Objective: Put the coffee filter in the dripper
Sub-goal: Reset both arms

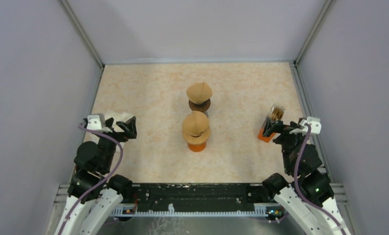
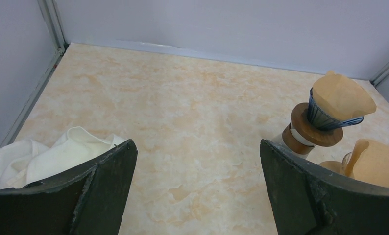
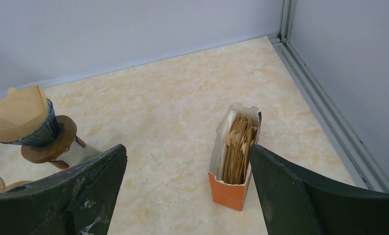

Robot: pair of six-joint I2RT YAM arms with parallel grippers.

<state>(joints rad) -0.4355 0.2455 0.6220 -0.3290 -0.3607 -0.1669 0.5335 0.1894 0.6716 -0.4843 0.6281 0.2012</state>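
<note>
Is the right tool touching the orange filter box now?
Cannot tell. In the right wrist view the orange filter box appears between the open fingers of the right tool; one finger overlaps its edge, hiding any gap.

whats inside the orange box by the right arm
A stack of brown paper filters stands on edge inside the orange box, tops showing at its open top. The walls cover their lower parts, so the count cannot be told.

No readable text, labels, brands or numbers on anything.
</note>
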